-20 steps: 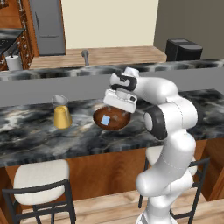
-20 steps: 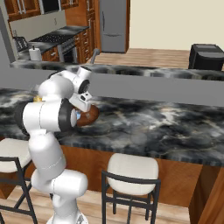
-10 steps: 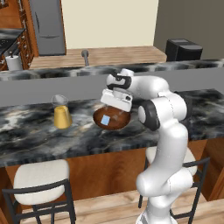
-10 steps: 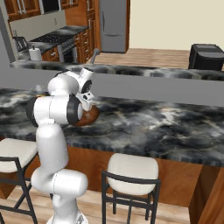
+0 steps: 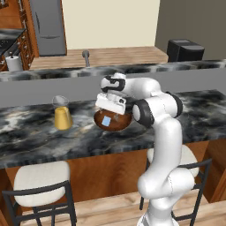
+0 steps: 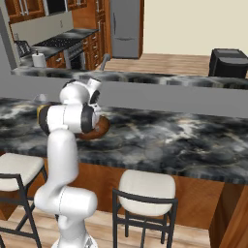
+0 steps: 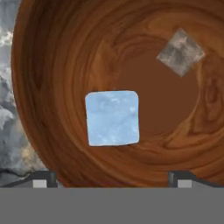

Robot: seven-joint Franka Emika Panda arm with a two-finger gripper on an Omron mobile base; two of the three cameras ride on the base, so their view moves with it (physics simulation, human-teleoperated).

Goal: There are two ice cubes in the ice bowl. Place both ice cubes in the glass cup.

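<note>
We find a long counter (image 5: 39, 137) of veined black-and-grey marble. Near its middle sits the ice bowl (image 5: 113, 121), round, shallow, reddish-brown wood with swirling grain. The glass cup (image 5: 62, 115), clear with a yellow-orange lower part, stands well apart towards the counter's left end. The gripper (image 7: 113, 177) hangs directly above the bowl, jaws apart. Inside the bowl lie a smooth pale-blue ice cube (image 7: 113, 117) and a greyer translucent cube (image 7: 180, 52), not touching.

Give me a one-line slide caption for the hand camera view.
Open gripper poised over the wooden bowl, looking down at two ice cubes: one pale blue, one greyish.
</note>
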